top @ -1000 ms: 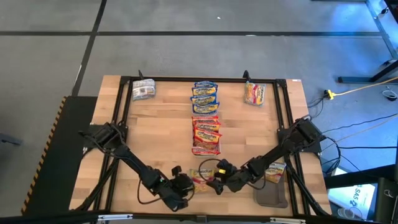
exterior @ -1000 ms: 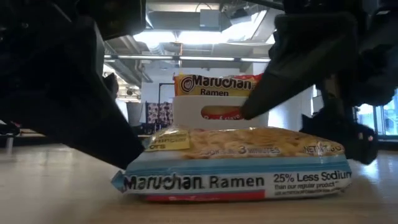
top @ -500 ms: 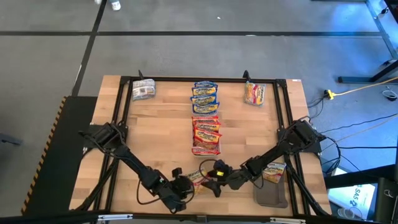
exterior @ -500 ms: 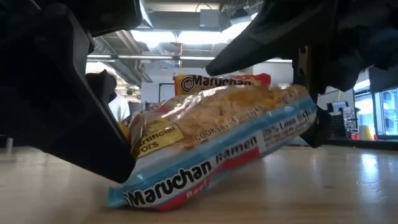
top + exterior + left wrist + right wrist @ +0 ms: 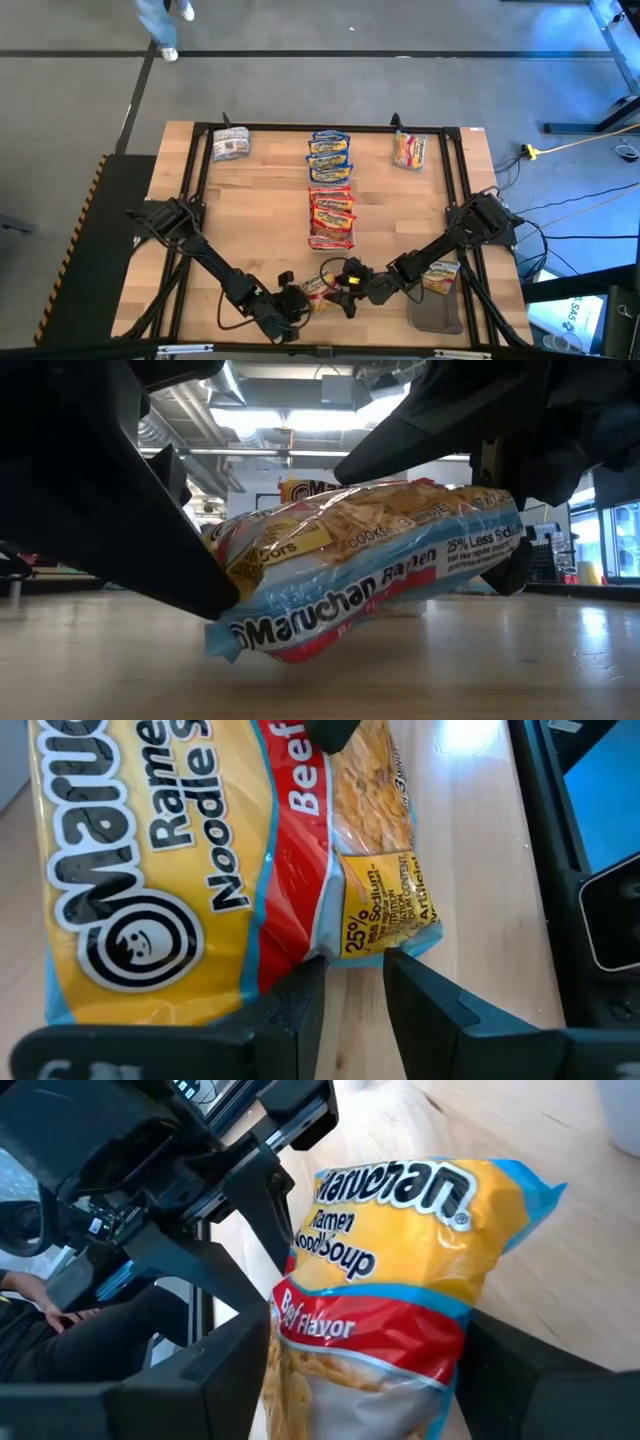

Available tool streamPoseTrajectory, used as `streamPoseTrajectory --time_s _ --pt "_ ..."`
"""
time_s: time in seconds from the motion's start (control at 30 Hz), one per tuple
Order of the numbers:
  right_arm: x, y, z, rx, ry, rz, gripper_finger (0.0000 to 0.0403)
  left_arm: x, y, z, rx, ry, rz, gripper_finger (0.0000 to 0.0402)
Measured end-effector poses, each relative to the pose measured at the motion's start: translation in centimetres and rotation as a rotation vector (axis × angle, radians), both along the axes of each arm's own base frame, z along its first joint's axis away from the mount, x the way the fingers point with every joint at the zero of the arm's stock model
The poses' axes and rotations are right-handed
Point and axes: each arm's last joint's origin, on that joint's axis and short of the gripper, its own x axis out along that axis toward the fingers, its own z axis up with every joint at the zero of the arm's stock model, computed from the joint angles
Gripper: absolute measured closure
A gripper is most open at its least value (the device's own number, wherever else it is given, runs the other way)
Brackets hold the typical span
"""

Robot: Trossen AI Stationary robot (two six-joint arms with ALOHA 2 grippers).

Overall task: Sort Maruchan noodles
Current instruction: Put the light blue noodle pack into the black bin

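One Maruchan noodle packet (image 5: 320, 288), blue, yellow and red, hangs tilted between my two grippers near the table's front edge. My left gripper (image 5: 300, 298) is shut on its left end and my right gripper (image 5: 346, 285) is closing on its right end. Most of the other noodles stand in white boxes. A blue-yellow row (image 5: 328, 152) sits at the far middle, with a red-orange row (image 5: 332, 215) in front of it. A silver packet (image 5: 231, 146) is at the far left and another packet (image 5: 410, 150) at the far right. My left gripper pinches the packet's left end (image 5: 330, 948) between its two fingers, beside the yellow label corner. The fingers (image 5: 295, 1005) slant down from the near left. This end (image 5: 225, 638) is the lower one; whether it touches the wood I cannot tell. My right gripper has the packet's clear noodle end (image 5: 350, 1380) between its two fingers (image 5: 215, 1370), one at each long edge, across its width. It comes from the table's right, slanting slightly down. This end (image 5: 480, 525) is held up clear of the table.
A dark grey tray (image 5: 437, 315) lies at the near right, with one packet (image 5: 441, 276) at its far end under the right arm. Black frame rails (image 5: 200, 200) run along the table's left and right sides. A person's legs (image 5: 160, 20) show beyond the far edge.
The packet lay flat on the table. My right gripper is closing on its right end and has rolled and raised it, so the packet now hangs tilted with that end high. Its left end, in my still left gripper, has stayed low.
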Motion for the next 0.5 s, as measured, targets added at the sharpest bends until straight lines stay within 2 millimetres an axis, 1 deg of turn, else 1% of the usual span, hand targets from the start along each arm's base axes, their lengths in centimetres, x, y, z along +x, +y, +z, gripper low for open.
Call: streamPoseTrajectory --time_s 0.1,0.23,0.33,0.4,0.5 --pt "0.0 0.0 0.0 -0.006 -0.004 0.004 0.0174 0.0 0.0 0.0 -0.001 0.0 -0.001 0.0302" --pt "0.1 0.1 0.2 -0.016 -0.013 0.026 0.0232 -0.2 -0.2 0.2 -0.009 0.01 -0.017 0.0302" --pt "0.1 0.2 0.3 -0.029 -0.023 0.05 0.0268 -0.3 -0.3 0.4 -0.024 0.018 -0.036 0.0302" --pt "0.1 0.3 0.4 -0.048 -0.031 0.079 0.0278 -0.7 -0.4 1.0 -0.031 0.036 -0.055 0.0302" --pt "0.1 0.4 0.5 -0.074 -0.034 0.128 0.0275 -1.0 -0.4 1.7 -0.072 0.06 -0.064 0.0302"
